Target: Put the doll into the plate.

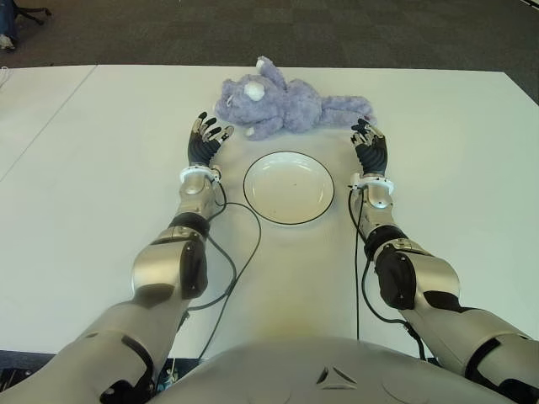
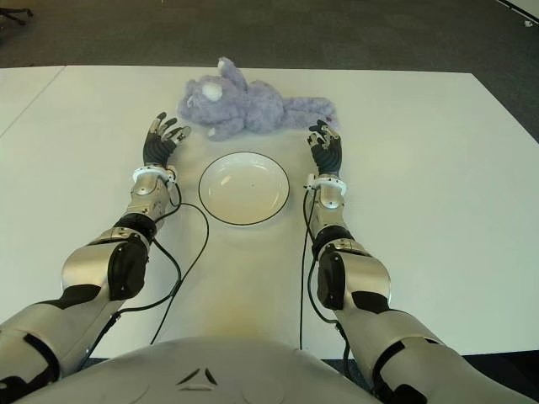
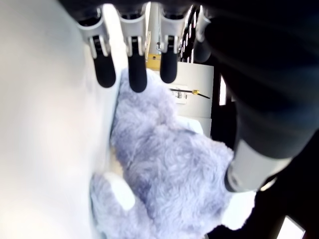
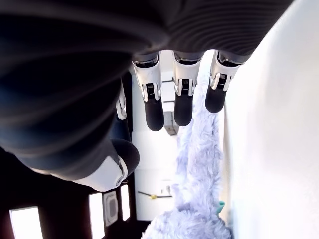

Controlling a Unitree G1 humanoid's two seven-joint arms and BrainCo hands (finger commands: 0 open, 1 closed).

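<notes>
No brand, label or writing can be read on anything in view.

The doll (image 1: 282, 103) is a plush animal of shaggy lavender-grey fur with a paler muzzle and pale patches on its ears. It lies on its side on the white table (image 1: 472, 168), head toward the robot's left and legs stretched toward its right. The table top is smooth and matte. The plate (image 1: 289, 187) is round, shallow and glossy cream-white with a thin dark rim. It holds nothing and sits on the table just on the robot's side of the doll, apart from it.

Taking the plate as the clock centre with twelve pointing away from the robot, the doll lies at about twelve. The left hand (image 1: 205, 140) shows at about ten, its dark fingers (image 3: 137, 74) spread and straight, holding nothing, their tips close beside the doll's head. The right hand (image 1: 370, 147) shows at about two, its fingers (image 4: 153, 107) likewise extended and apart, empty, reaching just up to the doll's leg. Whether either hand actually touches the fur cannot be told. Black cables (image 1: 232, 273) trail from both wrists across the table toward the robot's body.
</notes>
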